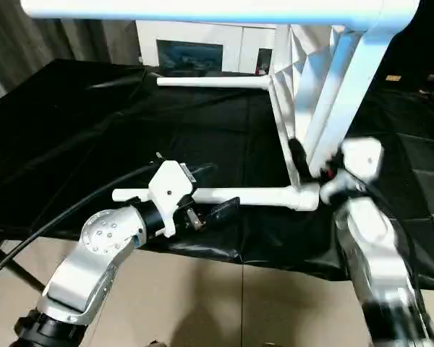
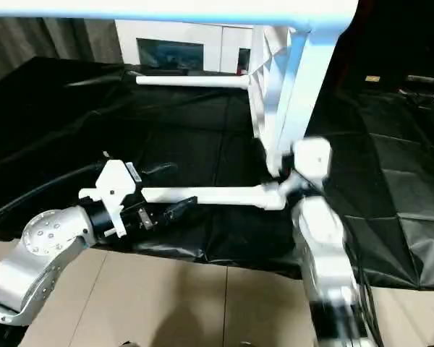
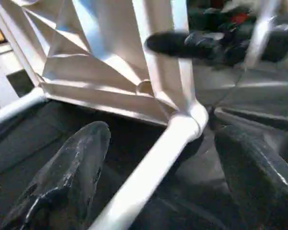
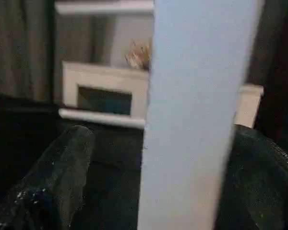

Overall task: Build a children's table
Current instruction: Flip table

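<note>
From the head cameras, the children's table [image 1: 315, 94] stands on its edge at the upper right of the frame, ribbed underside turned toward the left, on a work surface draped in black cloth [image 1: 72, 130]. One leg runs across the very top of the picture, another [image 1: 213, 82] sticks out leftward in the upper middle, and the edge of the table top slants down at the right. A third leg [image 1: 257, 195] lies level across the middle of the frame, its right end at the lower corner socket. The left gripper [image 1: 202, 211] sits at mid-left, open around that leg near its free end. The right gripper [image 1: 307, 168] reaches in at centre right at the lower part of the table top's edge, open and moving. A white cabinet [image 1: 202, 43] with dark glass stands behind, upper centre.

In the left wrist view, both black fingers [image 3: 67, 177] rise from the bottom corners, spread wide, with the level leg passing between them and not visibly touched by either; the corner socket [image 3: 189, 120] is at centre.

In the right wrist view, the table top's edge fills the middle, with a dark finger [image 4: 57, 177] on each side. They straddle it closely, but they are not clamped on it.
</note>
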{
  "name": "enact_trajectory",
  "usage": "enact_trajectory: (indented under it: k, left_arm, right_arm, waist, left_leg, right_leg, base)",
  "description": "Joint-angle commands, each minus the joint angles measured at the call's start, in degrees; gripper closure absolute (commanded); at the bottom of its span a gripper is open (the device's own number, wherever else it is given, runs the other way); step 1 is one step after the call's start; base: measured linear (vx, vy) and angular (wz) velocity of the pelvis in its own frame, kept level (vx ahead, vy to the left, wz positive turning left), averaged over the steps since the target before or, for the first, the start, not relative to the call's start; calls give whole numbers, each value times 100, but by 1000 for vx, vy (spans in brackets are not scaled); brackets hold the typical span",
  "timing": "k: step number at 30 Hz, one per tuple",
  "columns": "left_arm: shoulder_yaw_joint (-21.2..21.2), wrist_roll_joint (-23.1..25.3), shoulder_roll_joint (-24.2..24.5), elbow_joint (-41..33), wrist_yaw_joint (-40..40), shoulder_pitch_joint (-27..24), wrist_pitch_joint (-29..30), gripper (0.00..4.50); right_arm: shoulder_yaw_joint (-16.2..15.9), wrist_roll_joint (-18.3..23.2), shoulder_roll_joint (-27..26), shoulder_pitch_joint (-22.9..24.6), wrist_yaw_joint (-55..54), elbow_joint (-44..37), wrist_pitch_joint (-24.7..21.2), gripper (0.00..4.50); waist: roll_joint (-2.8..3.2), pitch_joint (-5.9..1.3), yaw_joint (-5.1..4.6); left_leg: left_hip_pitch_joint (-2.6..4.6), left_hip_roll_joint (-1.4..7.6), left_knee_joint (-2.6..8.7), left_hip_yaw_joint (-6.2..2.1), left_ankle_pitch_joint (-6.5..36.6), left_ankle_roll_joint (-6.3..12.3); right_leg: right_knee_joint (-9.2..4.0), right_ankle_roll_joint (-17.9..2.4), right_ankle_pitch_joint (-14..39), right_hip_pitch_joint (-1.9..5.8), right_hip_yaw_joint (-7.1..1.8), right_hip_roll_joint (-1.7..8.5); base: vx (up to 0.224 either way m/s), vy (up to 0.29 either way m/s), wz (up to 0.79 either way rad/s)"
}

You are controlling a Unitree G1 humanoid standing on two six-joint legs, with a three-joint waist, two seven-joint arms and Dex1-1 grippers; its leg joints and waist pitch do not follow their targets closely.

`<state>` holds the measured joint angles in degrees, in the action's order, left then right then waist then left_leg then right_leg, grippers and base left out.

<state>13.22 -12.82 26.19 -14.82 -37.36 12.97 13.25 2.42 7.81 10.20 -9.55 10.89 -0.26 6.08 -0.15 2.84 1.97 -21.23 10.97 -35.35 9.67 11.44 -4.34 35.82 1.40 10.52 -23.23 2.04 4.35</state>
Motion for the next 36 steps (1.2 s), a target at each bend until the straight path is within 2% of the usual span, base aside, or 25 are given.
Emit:
enact_trajectory:
  k: [1,2,4,5,6,7,8,10,11,14,16,18,19,21,23,24,25,26,27,28,29,30,31,34,36]
  left_arm:
    - [-23,135,69,-8,-141,103,-111,55]
    - [7,216,95,8,-147,91,-175,55]
    - [64,333,130,51,-121,56,-219,55]
    - [64,333,130,51,-121,56,-219,55]
    - [158,542,170,136,-24,-7,-268,55]
    - [158,542,170,136,-24,-7,-268,55]
    - [161,627,131,200,89,-88,-307,55]
    - [146,765,71,270,354,-177,-208,55]
    - [134,796,59,280,415,-195,-192,55]
    - [-44,727,-17,242,422,-141,-319,55]
    - [-15,806,98,259,284,-64,-376,55]
    - [109,1118,307,355,191,15,-596,55]
    - [220,1469,492,421,176,75,-896,55]
    - [117,1381,473,344,150,150,-1043,55]
    - [-63,1220,398,233,212,242,-1173,55]
    - [-180,1244,436,202,247,330,-1434,55]
    - [-348,1373,445,234,444,438,-1892,55]
    - [-425,1443,433,265,568,484,-2094,55]
    - [-471,1484,418,289,643,511,-2214,37]
    - [-538,1570,441,306,743,556,-2391,37]
    - [-625,1696,517,345,888,628,-2677,37]
    - [-788,2141,678,395,1346,781,-3102,17]
    - [-788,2141,678,395,1346,781,-3102,17]
    - [-1024,3011,913,484,2119,1011,-3412,4]
    - [-1128,3158,986,621,2215,1140,-3329,4]
  right_arm:
    - [-65,101,2,190,162,-360,205,9]
    - [-76,79,22,411,184,-488,317,9]
    - [-83,115,29,641,237,-645,355,9]
    - [-83,115,29,641,237,-645,355,9]
    - [-51,126,42,772,241,-776,373,9]
    - [-51,126,42,772,241,-776,373,9]
    - [-56,175,92,886,325,-921,320,9]
    - [-115,262,236,1052,563,-1169,231,9]
    - [-160,284,311,1117,677,-1277,207,9]
    - [-448,380,555,1266,1095,-1547,-101,9]
    - [-685,380,635,1267,1275,-1563,-473,9]
    - [-988,222,712,1206,1392,-1513,-931,9]
    - [-1252,-23,783,1143,1468,-1412,-1264,9]
    - [-1318,-77,720,1107,1454,-1296,-1297,9]
    - [-1342,-118,668,1057,1418,-1175,-1295,9]
    - [-1386,-120,650,984,1448,-1070,-1291,9]
    - [-1397,-126,601,889,1443,-941,-1254,9]
    - [-1392,-115,575,851,1436,-896,-1242,9]
    - [-1393,-101,574,829,1423,-893,-1265,3]
    - [-1383,-63,555,784,1402,-871,-1314,3]
    - [-1398,-87,558,715,1396,-866,-1377,3]
    - [-1423,-111,571,625,1433,-864,-1419,0]
    - [-1423,-111,571,625,1433,-864,-1419,0]
    - [-1408,-80,539,526,1494,-883,-1446,0]
    - [-1398,-17,499,474,1537,-929,-1436,0]
  waist:
    - [51,-319,6]
    - [36,-312,-14]
    - [84,-305,-15]
    - [67,-303,-25]
    - [98,-301,-22]
    - [82,-291,-31]
    - [108,-287,-23]
    - [97,-277,-21]
    - [114,-276,-21]
    - [110,-266,-5]
    - [96,-258,0]
    - [102,-255,-7]
    - [94,-250,-21]
    - [80,-258,-7]
    - [104,-263,1]
    - [95,-279,13]
    - [81,-289,8]
    - [85,-292,-2]
    - [99,-306,5]
    - [77,-296,5]
    - [78,-300,5]
    - [72,-305,5]
    - [64,-322,7]
    - [73,-341,5]
    - [81,-341,7]
  left_leg:
    - [42,133,537,-39,1659,-130]
    - [34,133,550,-42,1687,-129]
    - [44,135,553,-47,1861,-156]
    - [40,132,558,-45,1895,-147]
    - [46,131,562,-54,1941,-155]
    - [45,130,565,-50,1993,-148]
    - [59,132,562,-56,2085,-158]
    - [57,141,569,-61,2182,-152]
    - [56,140,573,-64,2234,-138]
    - [53,136,575,-74,2263,-91]
    - [52,134,579,-82,2313,-79]
    - [36,129,589,-108,2314,-84]
    - [31,127,588,-109,2343,-97]
    - [65,134,577,-103,2355,-127]
    - [62,149,585,-106,2316,-165]
    - [68,158,585,-101,2254,-176]
    - [43,155,587,-103,2141,-165]
    - [24,153,591,-108,2095,-156]
    - [47,158,578,-94,2020,-160]
    - [41,156,572,-84,1945,-133]
    - [36,155,574,-82,1906,-133]
    - [22,146,565,-87,1830,-106]
    - [29,153,550,-82,1698,-88]
    - [26,150,521,-76,1401,-74]
    - [31,146,519,-71,1291,-93]
  right_leg:
    - [-450,-837,1298,206,-203,204]
    - [-457,-849,1329,213,-199,204]
    - [-478,-848,1465,202,-204,210]
    - [-489,-847,1504,204,-202,203]
    - [-488,-857,1572,199,-203,212]
    - [-510,-838,1640,191,-201,203]
    - [-511,-814,1754,179,-206,211]
    - [-536,-766,1859,180,-206,212]
    - [-544,-742,1928,185,-205,208]
    - [-569,-714,2103,180,-200,216]
    - [-593,-694,2288,167,-196,221]
    - [-595,-662,2384,173,-188,216]
    - [-609,-625,2474,162,-188,220]
    - [-608,-625,2570,131,-202,248]
    - [-596,-704,2452,136,-202,258]
    - [-574,-771,2236,135,-199,254]
    - [-548,-842,1944,160,-192,243]
    - [-531,-879,1828,180,-185,243]
    - [-517,-921,1614,181,-186,239]
    - [-502,-959,1432,192,-191,234]
    - [-487,-968,1390,208,-190,240]
    - [-483,-955,1351,226,-183,238]
    - [-468,-921,1220,236,-190,242]
    - [-420,-926,854,256,-186,234]
    - [-398,-988,757,249,-185,235]
  base:
    - [0,0,0]
    - [0,0,0]
    - [0,0,0]
    - [0,0,0]
    - [0,0,0]
    - [0,0,0]
    - [0,0,0]
    - [0,0,0]
    - [0,0,0]
    - [0,0,0]
    - [0,0,0]
    - [0,0,0]
    - [0,0,0]
    - [0,0,0]
    - [0,0,0]
    - [0,0,0]
    - [0,0,0]
    - [0,0,0]
    - [0,0,0]
    - [0,0,0]
    - [0,0,0]
    - [0,0,0]
    - [0,0,0]
    - [0,0,0]
    - [0,0,0]
